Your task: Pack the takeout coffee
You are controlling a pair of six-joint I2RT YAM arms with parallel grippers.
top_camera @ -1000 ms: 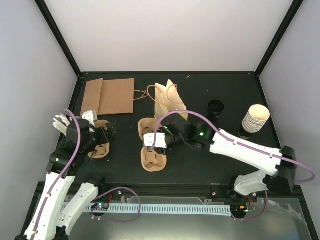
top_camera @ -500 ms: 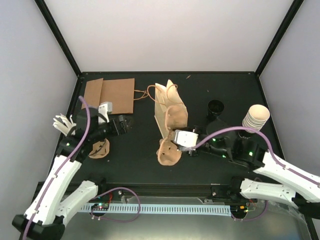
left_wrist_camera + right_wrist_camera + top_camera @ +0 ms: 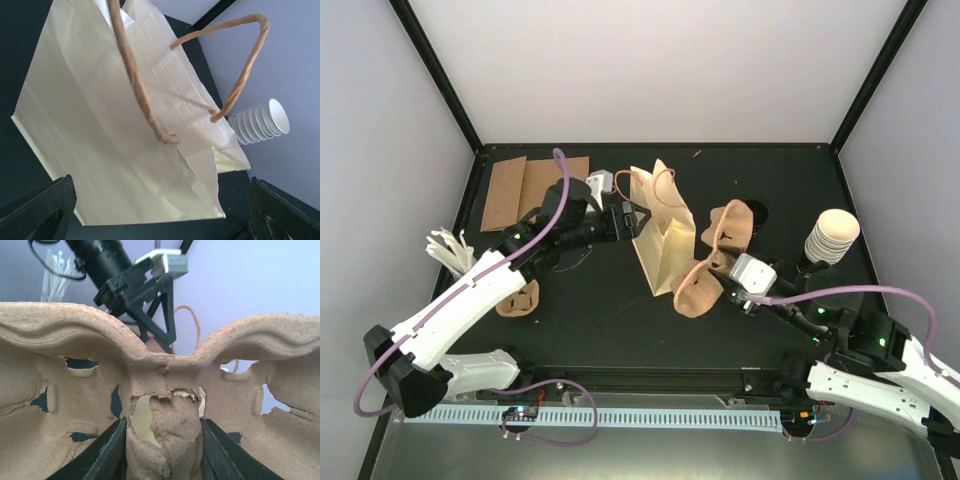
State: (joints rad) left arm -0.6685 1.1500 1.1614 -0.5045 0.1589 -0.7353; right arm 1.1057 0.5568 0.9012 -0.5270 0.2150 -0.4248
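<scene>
A stack of several cream-white paper cups (image 3: pixel 830 238) stands at the right; the same stack (image 3: pixel 262 122) shows past the bag in the left wrist view. The cream paper bag (image 3: pixel 665 250) with loop handles stands upright mid-table. My left gripper (image 3: pixel 626 218) is open at the bag's left side, and the bag (image 3: pixel 115 140) fills the space ahead of its fingers (image 3: pixel 45 205). My right gripper (image 3: pixel 735 272) is shut on the centre post of a brown pulp cup carrier (image 3: pixel 698 288), held tilted just right of the bag. The carrier (image 3: pixel 165 430) holds no cup.
Flat brown paper bags (image 3: pixel 525 190) lie at the back left. A second pulp carrier (image 3: pixel 520 298) sits at the left, near white sticks (image 3: pixel 448 248). Black lids (image 3: pixel 756 212) lie behind the held carrier.
My right gripper carried the pulp carrier from left of the bag across the front to its right side. The left arm swung from the far left up to the bag's left face.
</scene>
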